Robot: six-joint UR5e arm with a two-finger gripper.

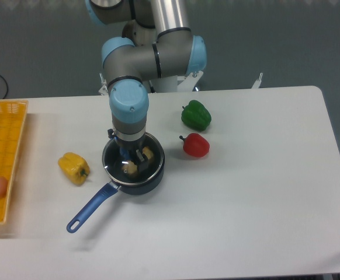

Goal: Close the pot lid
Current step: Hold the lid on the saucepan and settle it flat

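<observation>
a white table (246,192) stands before a grey floor, with the arm reaching down from the far side. the gripper (132,157) hangs straight over the pot (134,163), right at the lid (149,166), which seems to sit on the pan's rim. whether the fingers are apart or closed on the blue knob, i cannot tell; the wrist hides them. the pot's blue handle points toward the front left. a yellow pepper (73,168), red pepper (195,145), green pepper (195,115) and yellow basket (6,134) lie around.
</observation>
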